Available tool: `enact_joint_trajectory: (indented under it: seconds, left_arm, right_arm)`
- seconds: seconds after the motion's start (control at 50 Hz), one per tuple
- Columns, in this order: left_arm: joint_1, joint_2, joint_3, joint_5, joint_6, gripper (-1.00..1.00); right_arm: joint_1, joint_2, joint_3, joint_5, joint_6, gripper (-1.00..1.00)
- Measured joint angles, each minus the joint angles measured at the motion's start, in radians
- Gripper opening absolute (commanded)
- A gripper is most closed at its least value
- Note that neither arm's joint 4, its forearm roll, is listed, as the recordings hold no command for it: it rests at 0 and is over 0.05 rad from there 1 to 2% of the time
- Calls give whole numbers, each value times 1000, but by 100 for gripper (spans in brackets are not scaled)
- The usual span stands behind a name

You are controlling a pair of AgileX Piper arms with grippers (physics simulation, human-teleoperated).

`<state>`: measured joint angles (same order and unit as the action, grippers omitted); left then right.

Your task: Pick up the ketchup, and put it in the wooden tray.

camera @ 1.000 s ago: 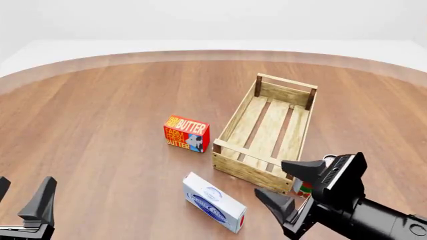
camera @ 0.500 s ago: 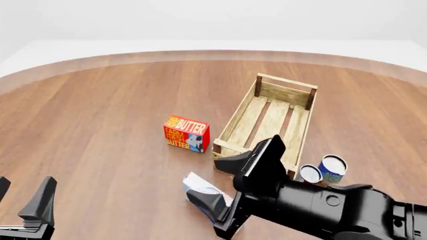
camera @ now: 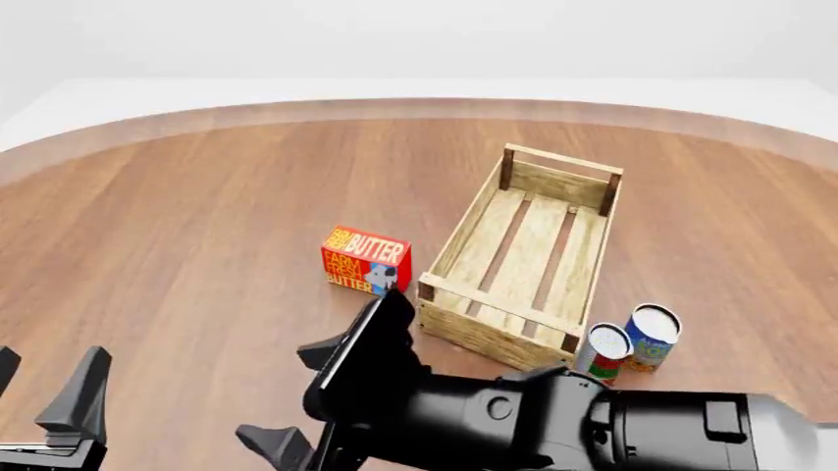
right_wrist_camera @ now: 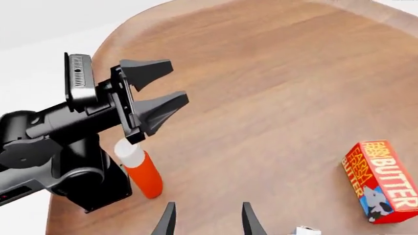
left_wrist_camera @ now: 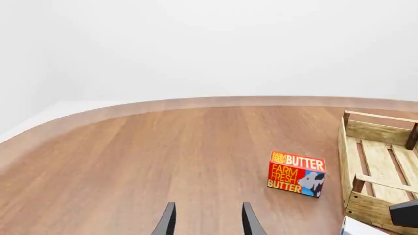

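Largely, the lower middle of the front view is being blocked by the right arm's black body, so the table (camera: 196, 216) surface behind it is being hidden there. The ketchup (right_wrist_camera: 139, 169) is being shown only in the right wrist view, where it is standing upright with its white cap on top, just beside the base of the left arm and beneath the left gripper (right_wrist_camera: 155, 93). Whether the bottle is touching that base cannot be told. The left gripper is being held low at the near left corner of the table, its fingers spread apart with nothing between them; the fingers are being cut off by the frame edge in the front view. The right gripper (camera: 290, 399) is being swung across toward the left side, with its fingers apart and empty. The wooden tray (camera: 452, 250) is being seen empty, lying right of centre. A butter box (camera: 367, 261) is standing near the tray's left side, apart from it. Two cans (camera: 634, 343) are standing together just beside the tray's near right corner.
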<state>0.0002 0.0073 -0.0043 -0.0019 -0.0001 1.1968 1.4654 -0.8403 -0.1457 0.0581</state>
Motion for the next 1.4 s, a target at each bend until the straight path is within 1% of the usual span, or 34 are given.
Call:
enact_joint_trajectory:
  seconds: [0.18,0.82,1.12,1.4]
  left_arm:
    - [0,0,0,0,0,100]
    - [0,0,0,0,0,100]
    - [0,0,0,0,0,100]
    - [0,0,0,0,0,100]
  right_arm:
    - [42,71,-59,-1,-10,100]
    - [161,291,-216,-9,-51,100]
    - [200,358,-277,-1,-71,100]
    - [220,433,-314,-19,-85,100]
